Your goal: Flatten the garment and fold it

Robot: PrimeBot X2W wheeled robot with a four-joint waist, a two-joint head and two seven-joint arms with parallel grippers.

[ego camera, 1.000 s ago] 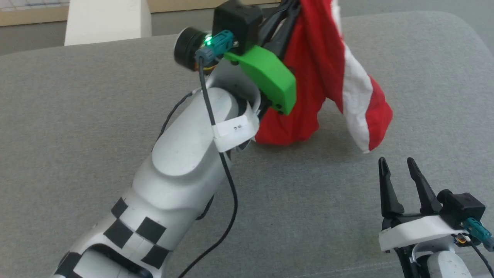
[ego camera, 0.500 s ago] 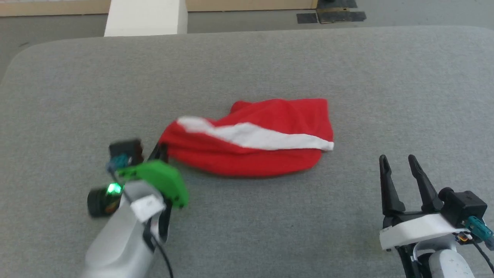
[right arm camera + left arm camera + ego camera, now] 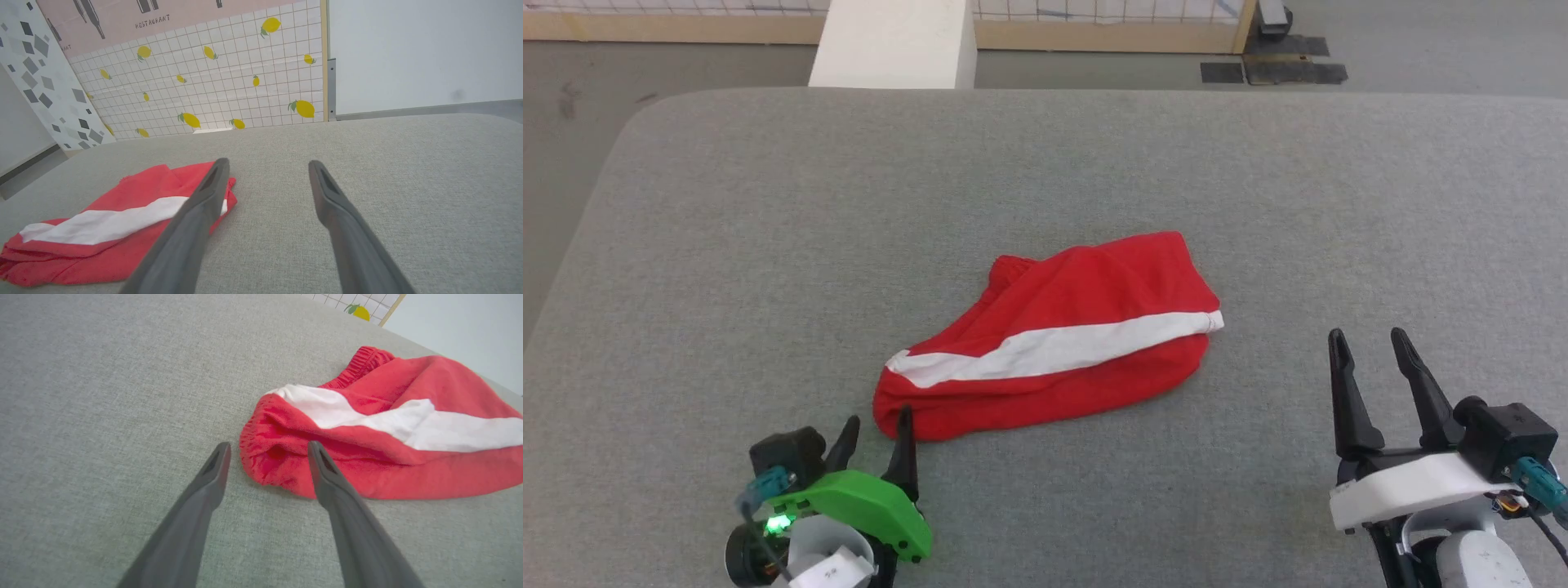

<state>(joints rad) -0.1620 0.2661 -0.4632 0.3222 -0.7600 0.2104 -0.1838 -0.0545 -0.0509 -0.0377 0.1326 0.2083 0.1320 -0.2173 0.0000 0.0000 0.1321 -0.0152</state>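
The left gripper point(image 3: 878, 416) has just let go, its fingers now apart at the waistband end. The shorts point(image 3: 1078, 286) lie bunched mid-worktop point(image 3: 768, 245), not yet flattened. The right gripper point(image 3: 1366, 335) waits with fingers spread, well apart.

The garment point(image 3: 1094, 282) is soft matt cloth, the table point(image 3: 768, 245) coarse grey woven fabric
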